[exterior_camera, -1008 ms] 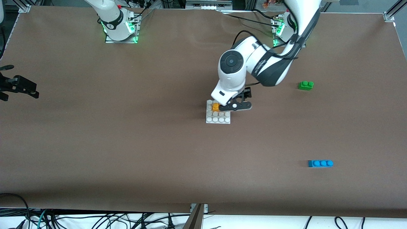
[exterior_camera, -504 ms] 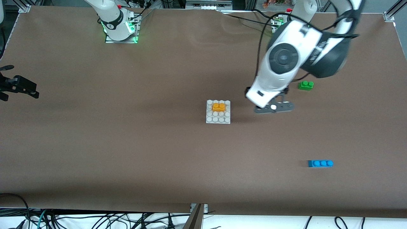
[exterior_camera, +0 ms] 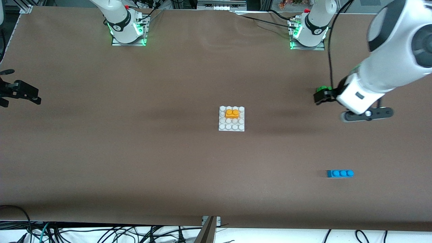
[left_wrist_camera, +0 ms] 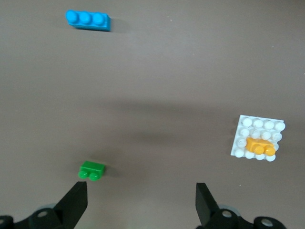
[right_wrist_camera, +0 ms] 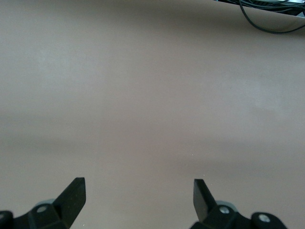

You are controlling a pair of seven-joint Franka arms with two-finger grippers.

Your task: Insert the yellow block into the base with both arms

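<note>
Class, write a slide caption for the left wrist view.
Yellow block seated on the base; open left end effector hovering by green brick.

The yellow block (exterior_camera: 232,113), a small orange-yellow two-stud brick, is sitting flat on the base (exterior_camera: 231,127), pressed onto its studs in the second row from the robots' edge. The base, a white square 4x4 studded plate, is lying flat mid-worktop (exterior_camera: 135,152).

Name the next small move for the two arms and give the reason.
Probably just park the left arm and finish. The small orange-yellow two-stud brick already sits on the flat white studded base plate, and no gripper touches it. The left gripper is open over bare table beside the green two-stud brick. The right gripper waits open at the right arm's end of the table.
</note>
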